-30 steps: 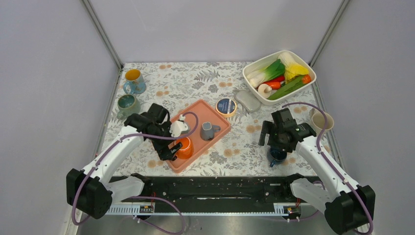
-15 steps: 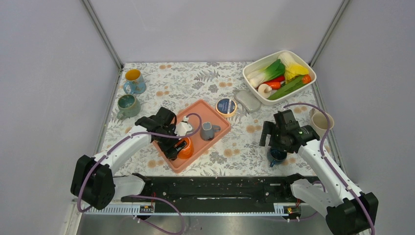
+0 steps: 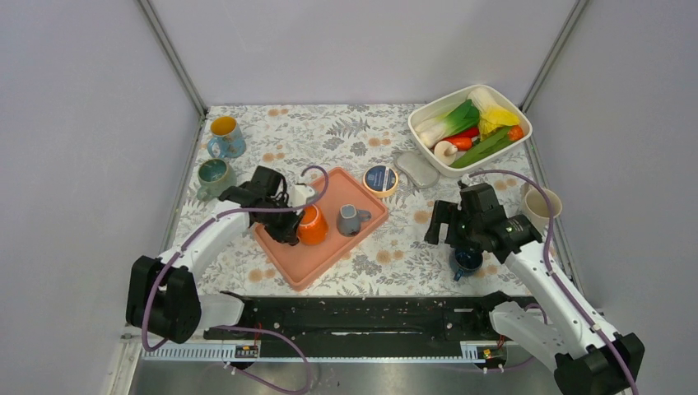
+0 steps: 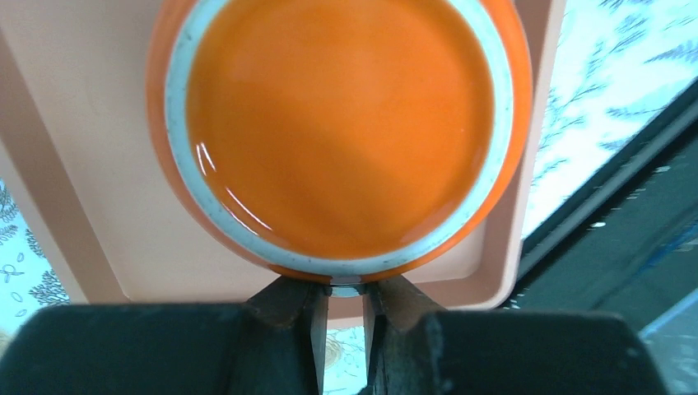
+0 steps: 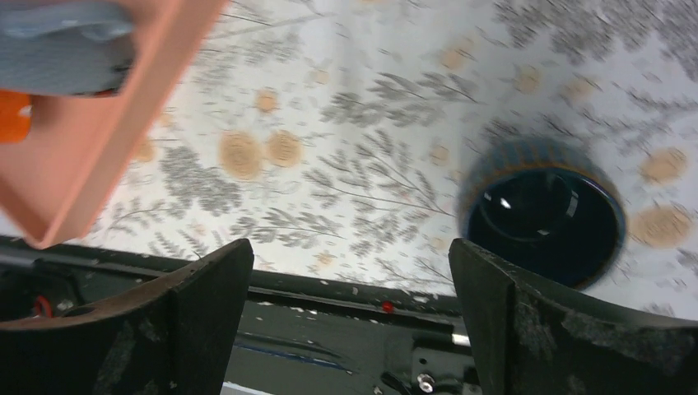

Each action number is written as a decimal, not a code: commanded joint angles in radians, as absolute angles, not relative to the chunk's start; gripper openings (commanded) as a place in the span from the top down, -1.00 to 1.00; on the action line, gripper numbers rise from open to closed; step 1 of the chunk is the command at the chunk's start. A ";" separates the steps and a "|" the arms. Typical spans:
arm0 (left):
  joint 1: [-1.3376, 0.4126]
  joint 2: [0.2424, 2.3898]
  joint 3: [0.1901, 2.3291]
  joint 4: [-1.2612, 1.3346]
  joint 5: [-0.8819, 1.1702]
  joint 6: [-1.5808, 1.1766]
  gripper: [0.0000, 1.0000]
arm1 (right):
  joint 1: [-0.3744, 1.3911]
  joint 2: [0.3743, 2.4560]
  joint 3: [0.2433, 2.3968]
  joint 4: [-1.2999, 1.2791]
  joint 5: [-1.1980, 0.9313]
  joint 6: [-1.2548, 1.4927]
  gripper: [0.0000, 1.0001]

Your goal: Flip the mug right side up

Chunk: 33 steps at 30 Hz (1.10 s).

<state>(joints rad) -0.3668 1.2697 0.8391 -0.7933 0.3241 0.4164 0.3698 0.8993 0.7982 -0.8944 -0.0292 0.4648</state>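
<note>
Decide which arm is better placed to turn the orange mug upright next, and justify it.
Left. The left tool pinches the handle of the orange mug; the right tool hangs open near the blue cup.

Overhead looks down; close wrist views seemingly share the tray.

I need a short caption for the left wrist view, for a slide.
Left tool grips the orange mug by its handle, tray behind.

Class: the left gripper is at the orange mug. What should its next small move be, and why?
Probably raise the mug clear of the tray before turning it: the left gripper looks pinched on its handle, and the tray lies close behind it, leaving little room to rotate.
</note>
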 commanded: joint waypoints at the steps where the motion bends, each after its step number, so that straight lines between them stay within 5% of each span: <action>1: -0.242 1.224 1.010 -0.762 0.641 0.384 1.00 | 0.479 0.853 0.874 -0.665 -0.133 0.503 -0.96; 11: -0.227 1.195 1.172 -0.760 1.035 0.247 1.00 | 0.718 1.044 0.871 0.098 -0.278 0.715 -0.96; 22: -0.257 1.142 1.189 -0.746 1.122 0.206 1.00 | 0.798 1.275 0.959 0.457 -0.421 0.839 -0.84; 26: -0.272 1.159 1.172 -0.730 1.145 0.198 1.00 | 0.817 1.294 0.966 0.553 -0.448 0.843 -0.37; 32: -0.275 1.174 1.151 -0.723 1.134 0.217 1.00 | 0.827 1.249 0.952 0.502 -0.367 0.750 0.99; 33: -0.272 1.174 1.152 -0.742 1.116 0.240 0.99 | 0.828 1.234 0.958 0.432 -0.334 0.703 1.00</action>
